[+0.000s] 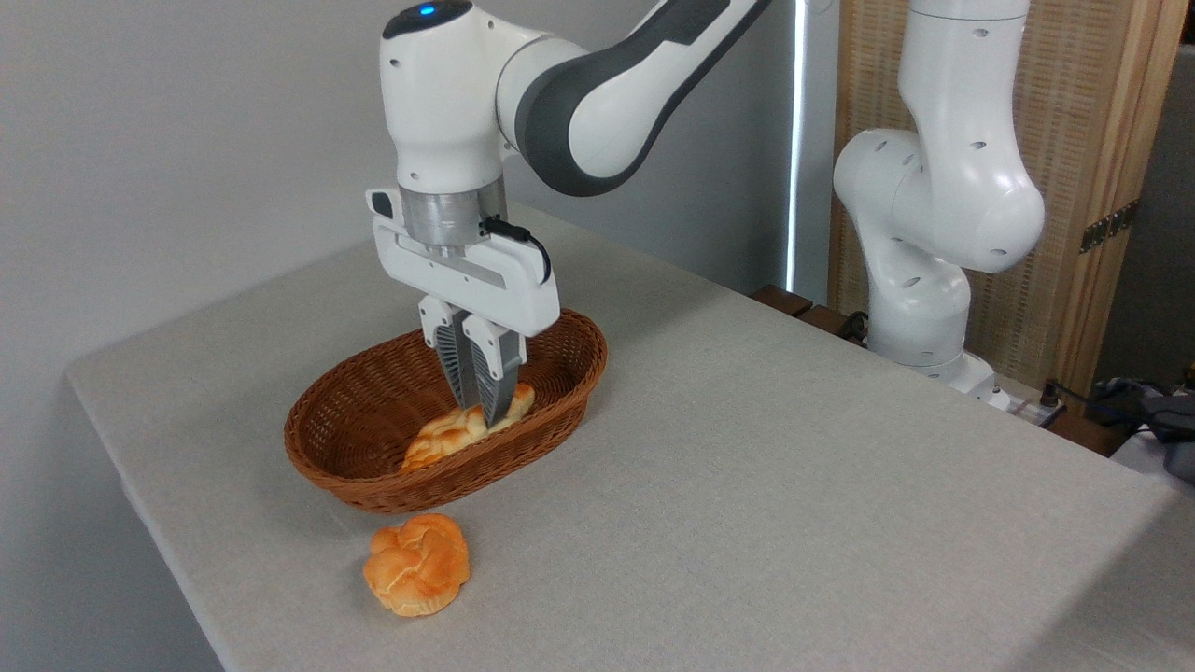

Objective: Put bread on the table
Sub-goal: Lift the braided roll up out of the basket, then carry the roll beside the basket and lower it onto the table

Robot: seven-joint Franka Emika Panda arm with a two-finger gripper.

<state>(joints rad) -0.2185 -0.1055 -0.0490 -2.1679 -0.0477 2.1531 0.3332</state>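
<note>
Table (794,485): large rectangular surface under plain light grey-beige cloth of fine matte weave; near-left corner runs out of view at the bottom.

Wicker basket (551,425): brown oval, tightly woven, with a thicker plaited rim; stands on the cloth toward the left edge of the table, long axis running from near-left to far-right.

Braided loaf (439,437): elongated, pointed ends, golden-yellow with browned plaits and a glossy crust; lies inside the basket along its near wall, its near-left tip against the weave.

Gripper (484,411): white housing on a brushed-metal wrist ring, a black cable looping at its side; two grey ribbed fingers (456,364) point straight down into the basket, drawn close together and pinching the loaf toward its far-right end.

Knotted bun (417,565): small, round, orange, lumpy knot form with a shiny surface; sits on bare cloth just beside the basket's near side, toward the table's near-left corner, apart from the wicker.
</note>
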